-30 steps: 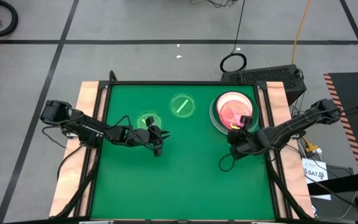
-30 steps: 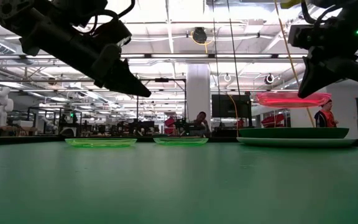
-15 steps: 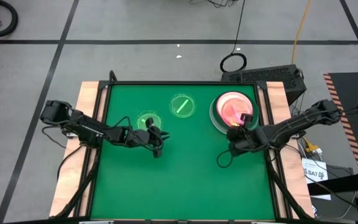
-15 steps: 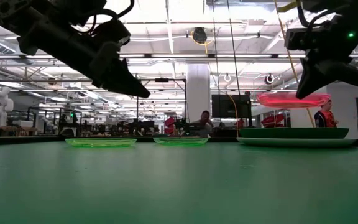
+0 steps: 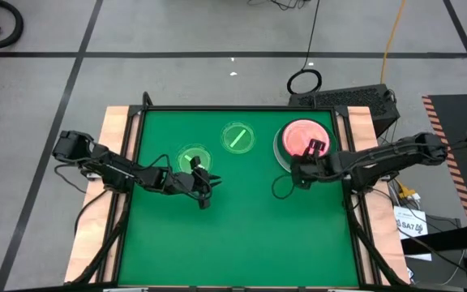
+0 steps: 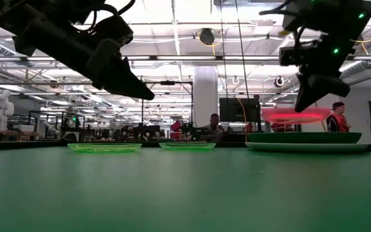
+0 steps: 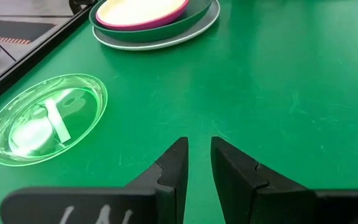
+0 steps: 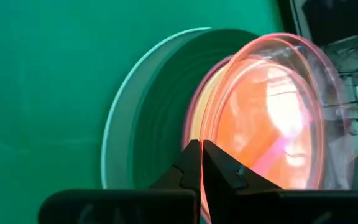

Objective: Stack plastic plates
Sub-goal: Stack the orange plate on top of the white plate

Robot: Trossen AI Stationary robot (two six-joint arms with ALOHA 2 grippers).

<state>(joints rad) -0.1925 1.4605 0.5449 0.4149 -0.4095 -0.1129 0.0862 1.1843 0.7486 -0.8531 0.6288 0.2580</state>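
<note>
The large plates are stacked at the table's far right (image 5: 282,150): pale blue (image 8: 114,137) at the bottom, then dark green (image 8: 160,112), magenta and cream (image 7: 138,7). My right gripper (image 5: 314,148) is shut on the translucent pink plate (image 6: 292,115) and holds it just above that stack. Two small green striped plates (image 5: 193,160) (image 5: 237,136) lie flat on the mat. My left gripper (image 7: 199,146) hovers open beside the nearer-left green one, with nothing between its fingers. My right gripper pinches the pink plate's rim (image 8: 213,134) between its two fingers, one on each face. The fingers slant down from the table's right side. The plate hangs about level, clear of the stack (image 6: 304,140) below it.
Raised wooden rails (image 5: 113,162) run along the left and right sides of the green mat. The near half of the mat (image 5: 233,243) holds nothing. Beyond the far edge a room with people shows (image 6: 211,125).
My right gripper has swung toward the table's far side and rolled a little, still shut on the pink plate. The plate has shifted with it and come slightly lower over the stack.
</note>
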